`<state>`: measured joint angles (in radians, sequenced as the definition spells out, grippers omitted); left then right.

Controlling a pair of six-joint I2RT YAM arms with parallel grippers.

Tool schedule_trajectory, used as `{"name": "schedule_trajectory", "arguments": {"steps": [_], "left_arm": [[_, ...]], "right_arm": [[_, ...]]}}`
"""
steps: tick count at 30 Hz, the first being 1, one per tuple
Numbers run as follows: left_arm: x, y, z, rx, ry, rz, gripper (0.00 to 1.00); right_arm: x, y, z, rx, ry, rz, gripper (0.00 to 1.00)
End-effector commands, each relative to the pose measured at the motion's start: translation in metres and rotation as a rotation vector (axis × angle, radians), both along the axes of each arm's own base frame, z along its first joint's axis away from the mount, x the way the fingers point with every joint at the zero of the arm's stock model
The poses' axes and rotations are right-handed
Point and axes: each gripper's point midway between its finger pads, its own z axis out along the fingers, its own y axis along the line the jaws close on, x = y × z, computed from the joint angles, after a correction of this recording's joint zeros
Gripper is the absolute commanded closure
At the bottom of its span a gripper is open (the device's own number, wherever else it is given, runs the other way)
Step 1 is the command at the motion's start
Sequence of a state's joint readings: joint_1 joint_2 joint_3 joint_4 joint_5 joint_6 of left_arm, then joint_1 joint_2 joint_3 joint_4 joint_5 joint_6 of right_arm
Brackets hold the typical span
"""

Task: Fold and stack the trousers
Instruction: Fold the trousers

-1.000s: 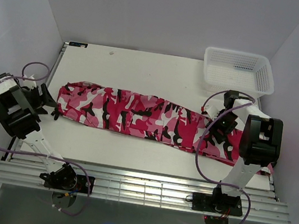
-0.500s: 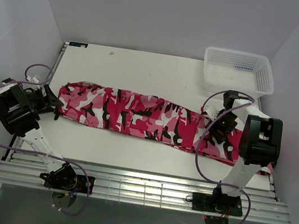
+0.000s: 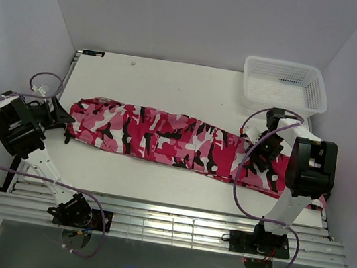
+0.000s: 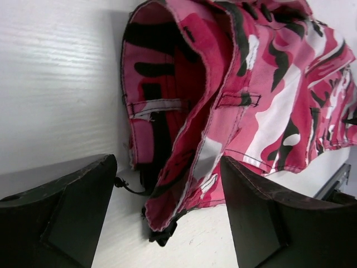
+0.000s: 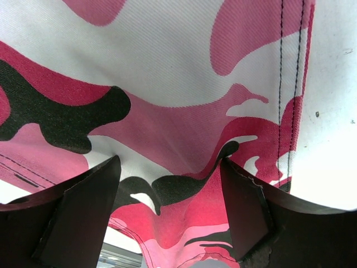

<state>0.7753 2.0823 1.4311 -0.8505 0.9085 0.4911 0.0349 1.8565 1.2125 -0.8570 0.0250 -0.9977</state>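
The pink, black and white camouflage trousers lie stretched out flat across the table, waist at the left. My left gripper is open at the waist end. In the left wrist view the waistband corner with a black cord lies between the open fingers, untouched. My right gripper is open and low over the leg end at the right. In the right wrist view its fingers straddle slightly bunched fabric.
A white mesh basket stands at the table's back right corner. The table shows bare white behind and in front of the trousers. Purple cables loop beside both arms. A metal rail runs along the near edge.
My left arm has swung a little right and back, bringing its open gripper up to the waistband end. The right arm and the trousers have not moved.
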Motion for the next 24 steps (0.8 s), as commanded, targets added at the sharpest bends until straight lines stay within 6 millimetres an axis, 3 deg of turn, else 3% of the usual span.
{"name": "schedule_trajectory", "arguments": {"steps": [1, 8, 15, 19, 24], "left_arm": [[-0.004, -0.008, -0.014, -0.026, -0.002, -0.077, 0.14], [-0.035, -0.030, -0.014, -0.078, 0.072, -0.149, 0.27], [-0.053, -0.032, -0.004, -0.064, 0.095, -0.164, 0.42], [-0.038, -0.030, 0.022, -0.096, 0.012, -0.144, 0.61], [-0.005, -0.027, 0.092, -0.174, -0.174, -0.104, 1.00]], "right_arm": [[-0.016, 0.017, -0.014, 0.071, 0.083, 0.015, 0.23], [-0.016, 0.017, -0.013, 0.069, 0.083, 0.016, 0.23], [-0.011, 0.016, -0.012, 0.068, 0.072, 0.020, 0.23], [-0.012, 0.017, -0.012, 0.068, 0.077, 0.024, 0.24], [-0.014, 0.014, -0.012, 0.055, 0.075, 0.037, 0.27]]}}
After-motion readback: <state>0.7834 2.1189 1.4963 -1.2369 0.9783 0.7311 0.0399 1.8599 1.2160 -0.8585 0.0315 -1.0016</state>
